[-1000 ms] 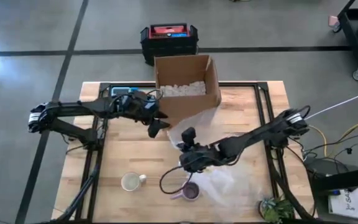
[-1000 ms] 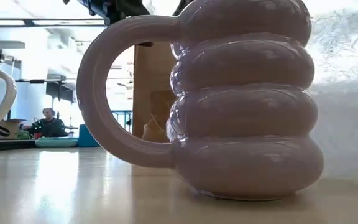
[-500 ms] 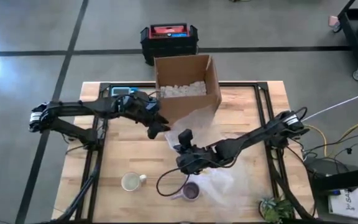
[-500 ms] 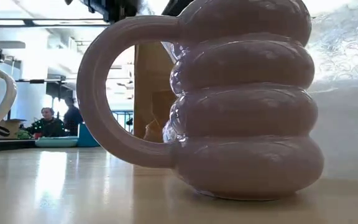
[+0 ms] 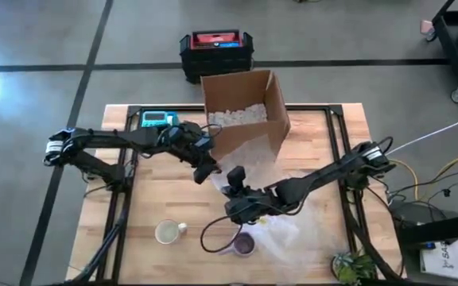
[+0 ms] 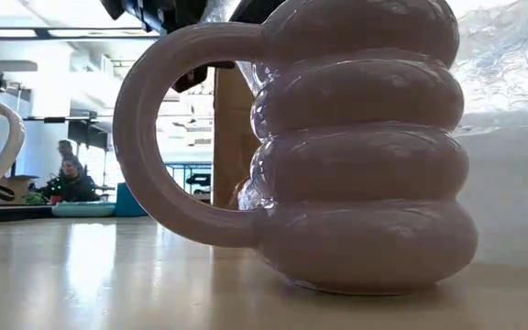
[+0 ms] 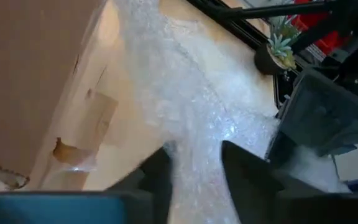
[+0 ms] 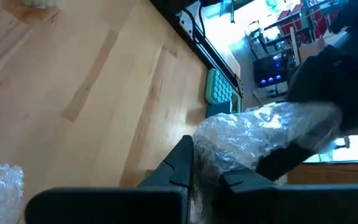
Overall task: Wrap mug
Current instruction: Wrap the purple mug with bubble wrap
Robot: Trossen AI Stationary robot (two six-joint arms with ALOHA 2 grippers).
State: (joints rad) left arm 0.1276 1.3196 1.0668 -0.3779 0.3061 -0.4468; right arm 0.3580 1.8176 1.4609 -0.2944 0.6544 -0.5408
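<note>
A ribbed purple mug (image 5: 245,245) stands on the table near its front edge and fills the low view (image 6: 356,147). A clear bubble wrap sheet (image 5: 289,226) lies beside it and runs up toward the cardboard box (image 5: 245,115). My left gripper (image 5: 204,171) and my right gripper (image 5: 227,189) meet at the sheet's left edge, just in front of the box, each shut on the wrap. A white mug (image 5: 168,232) stands to the purple mug's left. My left gripper holds a bunched part of the bubble wrap's edge (image 7: 191,155) between its two fingers (image 7: 247,177), coming from the table's left. The sheet runs away from the fingers, raised off the table here. My right gripper pinches a gathered wad of the wrap (image 8: 241,140) between its two fingers (image 8: 180,163), close beside the left gripper. The wad is lifted off the wood, and the sheet's remaining part lies on the table.
The open box holds white packing fill and stands at the table's far middle. A teal device (image 5: 157,119) lies at the far left. A small potted plant (image 5: 352,266) sits at the near right corner. A black and red case (image 5: 215,49) is on the floor behind.
My left gripper has moved toward the table's near and right side, nearer the right gripper, uncovering the teal device. The right gripper has shifted slightly left. The box has shifted a little to the right.
</note>
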